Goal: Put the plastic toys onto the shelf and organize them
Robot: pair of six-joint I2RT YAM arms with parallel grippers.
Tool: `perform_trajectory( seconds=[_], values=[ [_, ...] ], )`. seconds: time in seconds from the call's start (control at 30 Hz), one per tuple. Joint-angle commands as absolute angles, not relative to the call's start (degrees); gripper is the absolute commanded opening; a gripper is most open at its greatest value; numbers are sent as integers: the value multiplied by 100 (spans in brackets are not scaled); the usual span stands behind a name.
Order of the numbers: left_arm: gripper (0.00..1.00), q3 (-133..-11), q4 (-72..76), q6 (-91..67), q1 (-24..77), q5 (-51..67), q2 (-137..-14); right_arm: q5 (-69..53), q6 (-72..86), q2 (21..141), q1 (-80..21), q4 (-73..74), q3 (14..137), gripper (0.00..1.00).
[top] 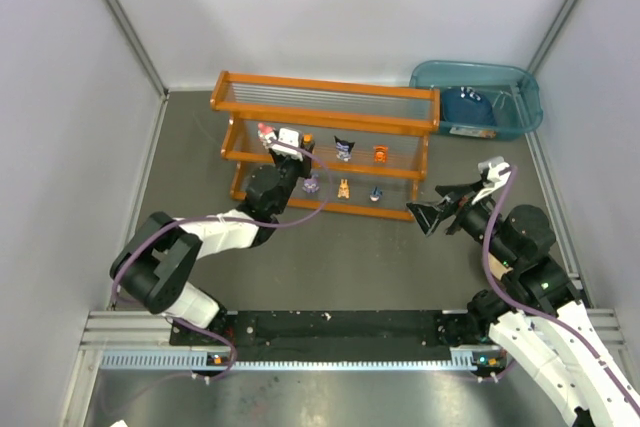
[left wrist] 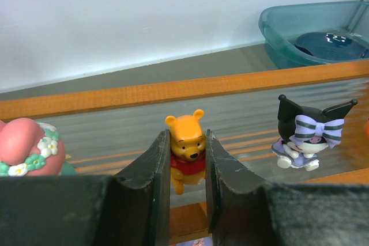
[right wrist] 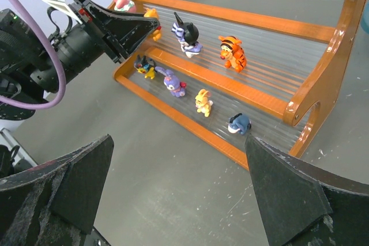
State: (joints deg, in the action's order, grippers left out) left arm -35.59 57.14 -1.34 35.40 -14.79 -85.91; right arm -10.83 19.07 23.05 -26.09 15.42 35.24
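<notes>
The orange shelf (top: 325, 107) stands at the back of the table. My left gripper (left wrist: 187, 139) is shut on a yellow-orange bear toy (left wrist: 185, 128) and holds it just over the middle tier, between a pink-white toy (left wrist: 26, 148) and a black-white toy (left wrist: 305, 136). An orange tiger toy (right wrist: 232, 53) stands further right on that tier. The bottom tier holds a dark toy (right wrist: 144, 66), a purple one (right wrist: 173, 82), a tan rabbit (right wrist: 203, 102) and a dark blue one (right wrist: 238, 124). My right gripper (right wrist: 179, 140) is open and empty over the table in front of the shelf's right end.
A translucent teal bin (top: 475, 97) with a blue item inside stands at the back right, beside the shelf. White walls close in the table on three sides. The shelf's top tier (top: 320, 97) carries nothing I can see.
</notes>
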Motion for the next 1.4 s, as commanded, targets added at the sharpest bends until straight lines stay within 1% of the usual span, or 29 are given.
perform_trajectory(
  seconds=[0.0,0.27,0.5,0.67,1.0,1.2,1.37],
  values=[
    [0,-3727,6275,-132,3489,-1389,-8684,-1160,1828,2364,-2593,1239,3507,99],
    [1,-3700,6363,-132,3393,-1380,-8780,-1204,1837,2391,-2593,1204,3507,99],
    [5,-3630,6354,-149,3366,-1336,-8754,-1222,1828,2391,-2593,1213,3498,99],
    [16,-3551,6389,-176,3366,-1327,-8771,-1239,1819,2399,-2593,1204,3507,99],
    [21,-3498,6372,-184,3366,-1345,-8780,-1266,1837,2417,-2593,1195,3516,99],
    [28,-3472,6381,-202,3366,-1327,-8815,-1266,1828,2417,-2584,1204,3516,99],
    [31,-3419,6363,-237,3366,-1301,-8815,-1274,1828,2426,-2593,1204,3507,99]
  ],
)
